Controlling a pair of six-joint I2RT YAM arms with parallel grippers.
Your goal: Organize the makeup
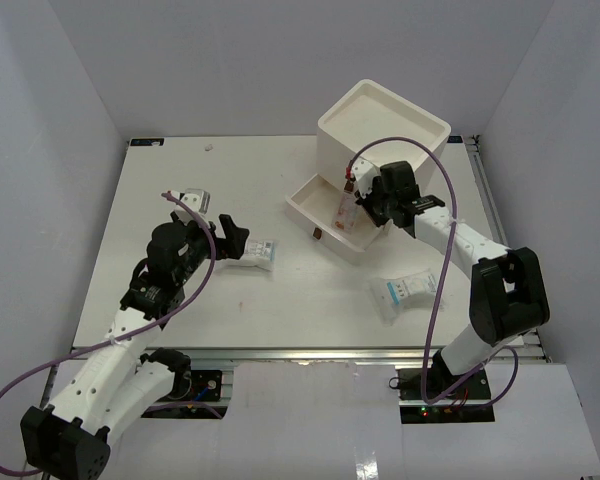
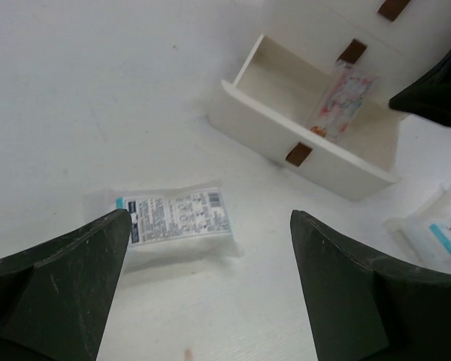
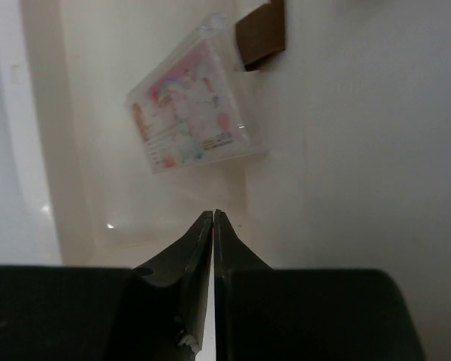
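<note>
A pinkish sachet lies in the open bottom drawer of the white drawer box. My right gripper is shut and empty just above the drawer. In the right wrist view its closed tips sit a little short of the sachet. A white packet with teal print lies on the table just right of my left gripper, which is open and empty. In the left wrist view the packet lies ahead of the left finger. A second packet lies near the right arm.
The drawer has a brown knob on its front; two more knobs show on the closed drawers above. The second packet shows at the right edge of the left wrist view. The table is white, with walls on three sides.
</note>
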